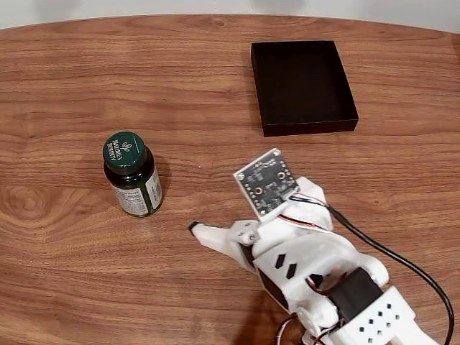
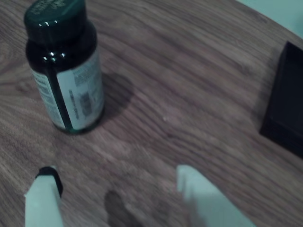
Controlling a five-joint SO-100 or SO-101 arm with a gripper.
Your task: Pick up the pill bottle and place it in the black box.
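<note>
Spread end effector [image 2: 113, 182] hovers empty; pill bottle [image 2: 64, 66] stands upright just beyond it, apart.

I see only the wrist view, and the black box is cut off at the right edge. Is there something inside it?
Observer: No. In the fixed view the whole black box shows, with nothing in it.
Operator: What is behind the hand?
Observer: A black cable runs from the white arm toward the lower right corner of the fixed view.
</note>
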